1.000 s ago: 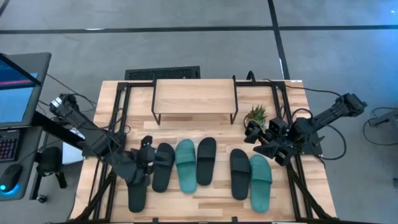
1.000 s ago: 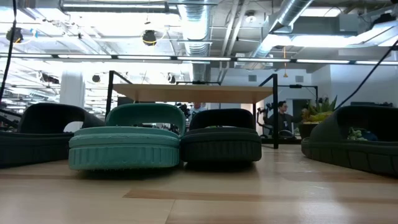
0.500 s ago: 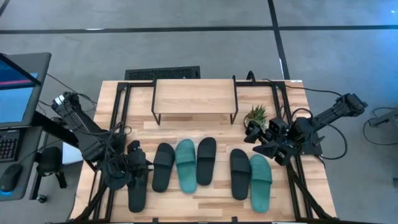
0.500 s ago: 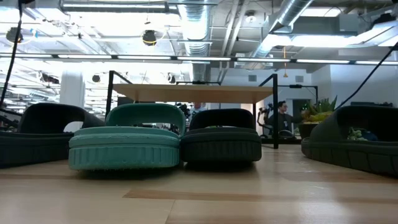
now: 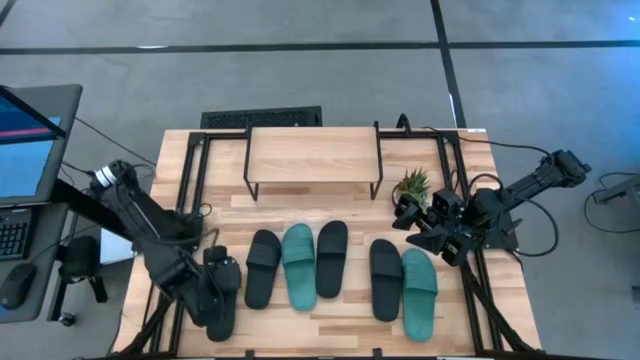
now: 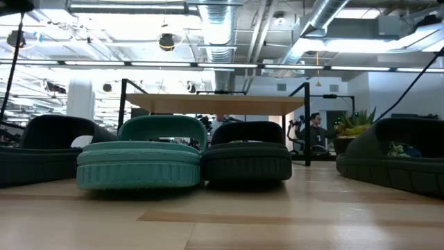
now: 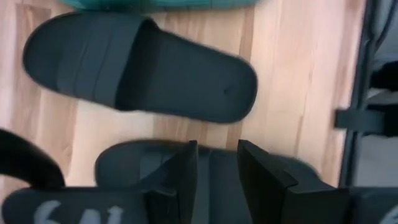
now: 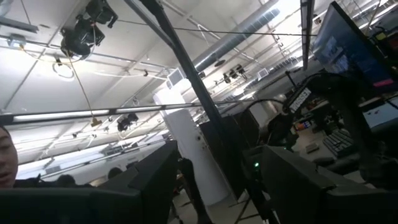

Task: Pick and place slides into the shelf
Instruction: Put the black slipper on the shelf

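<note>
The left tool (image 5: 222, 283) hangs over the far-left black slide (image 7: 205, 180), its fingers spread a little and holding nothing. All six slides lie on the surface in front of the shelf (image 5: 312, 153). Next, I think, it must drop and pinch. The right tool (image 5: 420, 225) waits, spread wide, near the plant (image 5: 411, 184).

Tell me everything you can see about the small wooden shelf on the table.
The shelf is a low rack with a light wooden plank top on thin black wire legs. It stands upright at the far middle of the table, beyond the row of slides. Nothing lies on its top, and in the low view no slide shows beneath it. A small green plant stands to its right, apart from it. Neither hand touches it.
</note>
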### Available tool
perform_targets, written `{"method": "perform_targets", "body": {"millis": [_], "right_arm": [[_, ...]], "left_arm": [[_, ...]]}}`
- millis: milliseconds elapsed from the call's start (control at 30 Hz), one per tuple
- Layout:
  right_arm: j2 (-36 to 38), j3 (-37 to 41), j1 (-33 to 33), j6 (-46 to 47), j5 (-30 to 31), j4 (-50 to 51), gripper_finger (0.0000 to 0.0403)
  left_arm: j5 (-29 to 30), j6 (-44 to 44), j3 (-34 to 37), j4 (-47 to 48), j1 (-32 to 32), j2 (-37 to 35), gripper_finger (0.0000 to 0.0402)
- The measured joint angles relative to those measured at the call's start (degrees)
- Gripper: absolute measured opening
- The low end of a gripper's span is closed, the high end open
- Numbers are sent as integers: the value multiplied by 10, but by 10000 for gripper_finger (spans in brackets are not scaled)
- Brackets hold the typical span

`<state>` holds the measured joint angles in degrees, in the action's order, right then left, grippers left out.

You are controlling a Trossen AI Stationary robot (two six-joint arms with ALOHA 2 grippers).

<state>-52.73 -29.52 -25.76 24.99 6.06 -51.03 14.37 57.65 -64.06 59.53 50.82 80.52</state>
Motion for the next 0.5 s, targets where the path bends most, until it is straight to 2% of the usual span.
{"method": "perform_targets", "body": {"millis": [100, 333, 433, 500], "right_arm": [[0, 0, 0, 0, 0, 0, 214], [0, 0, 0, -2, 0, 5, 214], [0, 0, 0, -12, 0, 13, 214], [0, 0, 0, -15, 0, 14, 214]], "left_arm": [[4, 14, -51, 52, 16, 49, 103], [57, 92, -189, 228, 66, 158, 103], [59, 123, -230, 296, 80, 202, 103], [60, 142, -243, 305, 88, 225, 103]]}}
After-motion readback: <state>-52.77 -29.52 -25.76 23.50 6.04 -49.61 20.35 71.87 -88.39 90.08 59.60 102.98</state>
